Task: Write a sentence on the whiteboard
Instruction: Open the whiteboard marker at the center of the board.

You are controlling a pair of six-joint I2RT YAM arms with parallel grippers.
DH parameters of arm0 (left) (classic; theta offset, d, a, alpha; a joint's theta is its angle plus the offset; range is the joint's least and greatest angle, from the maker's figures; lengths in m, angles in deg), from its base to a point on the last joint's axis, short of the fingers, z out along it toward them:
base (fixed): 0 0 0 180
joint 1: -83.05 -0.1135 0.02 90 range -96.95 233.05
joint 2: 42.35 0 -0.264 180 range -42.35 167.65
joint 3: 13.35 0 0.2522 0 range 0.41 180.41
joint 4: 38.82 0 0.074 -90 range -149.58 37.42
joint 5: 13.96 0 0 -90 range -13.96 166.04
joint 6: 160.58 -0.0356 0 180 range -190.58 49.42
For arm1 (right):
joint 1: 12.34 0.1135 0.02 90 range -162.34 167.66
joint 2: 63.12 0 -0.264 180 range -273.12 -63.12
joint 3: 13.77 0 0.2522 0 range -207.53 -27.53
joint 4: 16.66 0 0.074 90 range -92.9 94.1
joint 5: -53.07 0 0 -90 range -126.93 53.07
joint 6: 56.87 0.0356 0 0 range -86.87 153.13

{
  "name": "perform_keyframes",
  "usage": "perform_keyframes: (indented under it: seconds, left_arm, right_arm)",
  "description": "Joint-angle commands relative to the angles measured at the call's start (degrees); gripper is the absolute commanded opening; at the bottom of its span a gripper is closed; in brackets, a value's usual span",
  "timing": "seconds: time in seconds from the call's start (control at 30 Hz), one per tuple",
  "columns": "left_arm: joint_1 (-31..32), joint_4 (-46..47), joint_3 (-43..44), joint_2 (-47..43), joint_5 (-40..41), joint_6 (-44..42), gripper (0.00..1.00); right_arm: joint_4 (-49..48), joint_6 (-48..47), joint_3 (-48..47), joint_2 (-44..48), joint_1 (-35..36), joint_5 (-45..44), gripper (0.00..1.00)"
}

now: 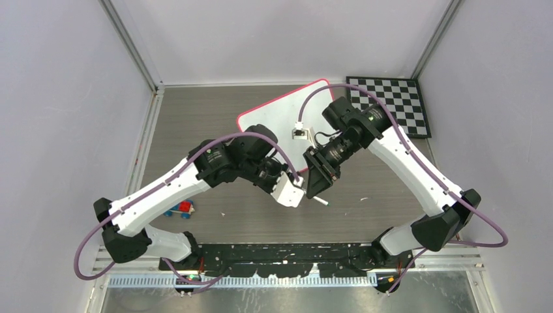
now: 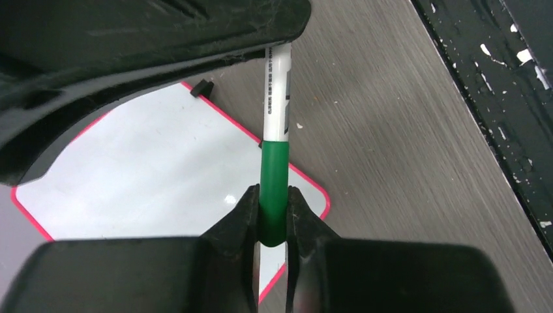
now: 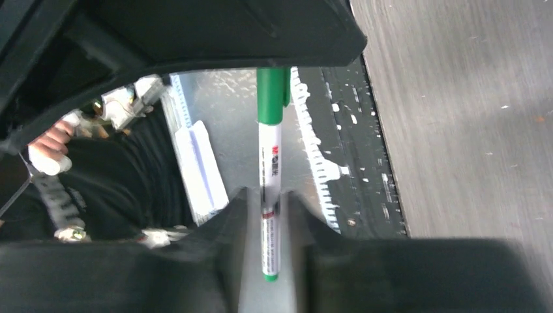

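The whiteboard (image 1: 274,114) lies at the back middle, partly under both arms; its visible face (image 2: 143,176) is blank, and no green sentence shows. A white marker (image 1: 319,201) with a green cap is held in the air between the two grippers, above the table's middle. My left gripper (image 1: 300,186) (image 2: 274,202) is shut on the green cap (image 2: 274,176). My right gripper (image 1: 316,177) (image 3: 268,202) straddles the marker's white body (image 3: 270,163), and a thin gap shows on each side of it.
A black-and-white checkered board (image 1: 391,101) lies at the back right. A small coloured toy (image 1: 182,208) sits at the front left. A black clip (image 2: 202,88) sits on the whiteboard's rim. The black base rail (image 1: 280,251) runs along the near edge.
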Motion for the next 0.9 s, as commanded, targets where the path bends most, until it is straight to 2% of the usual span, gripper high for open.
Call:
perform_keyframes:
  seconds: [0.0,0.1,0.17,0.27,0.33,0.53,0.7,0.87]
  left_arm:
    - [-0.25,2.04,0.44,-0.53,3.0,9.93,0.0]
    - [-3.37,2.09,0.11,-0.69,-0.24,18.59,0.0]
    - [-6.61,1.78,0.86,-0.11,-3.43,24.74,0.0]
    - [-12.4,1.32,2.96,1.48,-9.6,32.56,0.0]
    - [-15.65,2.2,3.79,2.21,-13.36,37.31,0.0]
    - [-20.55,7.45,6.24,3.56,-19.01,46.89,0.0]
    - [-21.56,6.51,8.9,4.09,-23.3,47.24,0.0]
    - [-21.81,4.35,8.89,3.84,-23.49,44.95,0.0]
  right_arm:
    - [-3.24,1.95,-3.99,1.21,-3.35,-2.32,0.51]
    - [-9.47,6.06,-3.83,4.16,-9.36,-1.17,0.83]
    - [-14.59,9.52,-3.39,6.42,-12.94,-2.06,0.92]
    - [-21.25,14.76,-2.28,9.43,-15.42,-4.6,0.98]
    - [-22.57,15.05,-2.28,9.92,-15.56,-5.39,0.99]
    - [-27.85,23.75,-1.93,7.16,-16.71,2.72,0.99]
    - [-34.53,30.98,-1.72,7.15,-16.8,1.76,0.99]
    - [-37.28,34.1,-2.94,6.72,-17.13,2.66,0.94]
